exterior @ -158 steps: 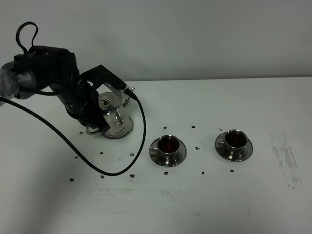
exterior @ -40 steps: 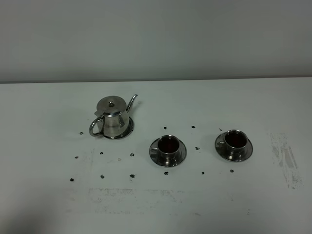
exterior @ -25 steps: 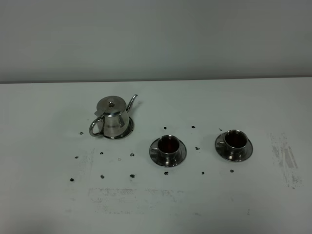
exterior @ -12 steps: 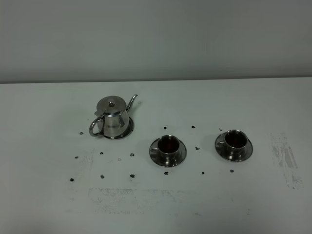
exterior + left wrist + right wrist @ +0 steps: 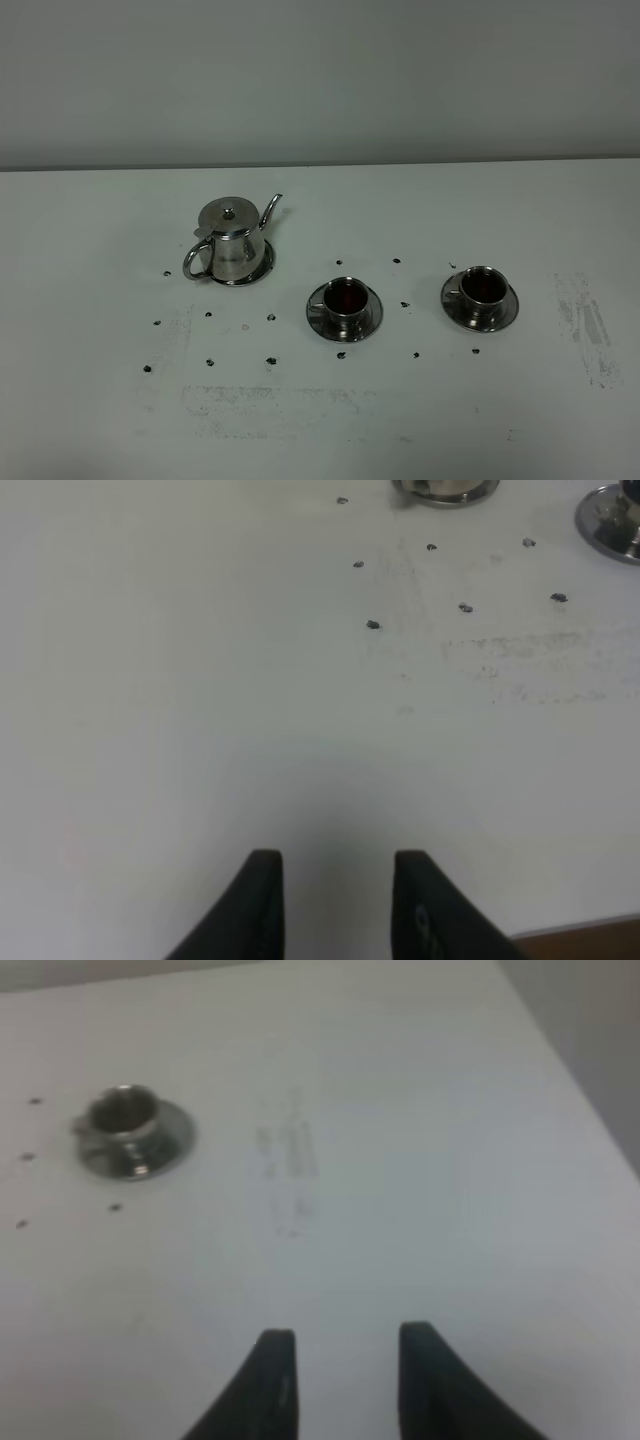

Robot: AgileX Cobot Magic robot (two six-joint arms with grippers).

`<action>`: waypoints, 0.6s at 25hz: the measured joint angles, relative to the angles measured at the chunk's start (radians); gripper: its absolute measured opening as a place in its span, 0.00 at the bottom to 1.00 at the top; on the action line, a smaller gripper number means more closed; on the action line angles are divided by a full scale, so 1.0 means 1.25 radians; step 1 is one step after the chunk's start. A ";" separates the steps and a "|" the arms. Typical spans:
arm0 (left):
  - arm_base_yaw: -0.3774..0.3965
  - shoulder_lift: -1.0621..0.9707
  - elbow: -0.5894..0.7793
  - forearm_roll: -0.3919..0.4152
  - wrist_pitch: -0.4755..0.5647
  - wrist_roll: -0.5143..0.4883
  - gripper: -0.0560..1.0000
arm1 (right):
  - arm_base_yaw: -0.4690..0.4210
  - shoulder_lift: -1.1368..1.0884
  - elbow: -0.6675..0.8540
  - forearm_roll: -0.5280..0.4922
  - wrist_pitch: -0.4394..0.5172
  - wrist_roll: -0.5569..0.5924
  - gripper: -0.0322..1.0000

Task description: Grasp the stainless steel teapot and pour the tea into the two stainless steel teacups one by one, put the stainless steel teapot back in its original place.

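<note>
The stainless steel teapot [image 5: 229, 241] stands upright on its round trivet [image 5: 262, 268] at the left of the white table, spout to the right. Two stainless steel teacups on saucers hold dark tea: one in the middle [image 5: 345, 303], one to the right [image 5: 481, 293]. Neither arm shows in the exterior view. My left gripper [image 5: 335, 865] is open and empty over bare table, with the trivet's edge [image 5: 446, 490] far off. My right gripper [image 5: 345, 1345] is open and empty, with the right teacup [image 5: 128, 1128] well away from it.
Small dark marks [image 5: 271, 318] dot the table [image 5: 90, 420] around the teapot and cups. Grey smudges [image 5: 585, 325] lie at the right. A table edge [image 5: 575, 935] shows close to the left gripper. A grey wall [image 5: 320, 80] stands behind the table.
Earlier the left arm was over the teapot with its gripper at the handle. It has since let go and drawn back out of the exterior view. Nothing has moved over the last second.
</note>
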 joint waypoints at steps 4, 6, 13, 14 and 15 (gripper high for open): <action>0.000 0.000 0.000 0.000 0.000 0.001 0.33 | 0.040 0.000 0.000 0.004 -0.001 0.000 0.26; 0.000 0.000 0.000 0.000 0.000 0.001 0.33 | 0.050 0.000 0.000 0.005 -0.001 0.000 0.26; 0.000 0.000 0.000 0.000 0.000 0.001 0.33 | 0.061 0.000 0.000 0.010 -0.001 0.000 0.26; 0.000 0.000 0.000 0.000 0.000 0.001 0.33 | 0.061 0.000 0.000 0.010 -0.001 0.000 0.26; 0.000 0.000 0.000 0.000 0.000 0.001 0.33 | 0.061 0.000 0.000 0.010 -0.001 0.000 0.26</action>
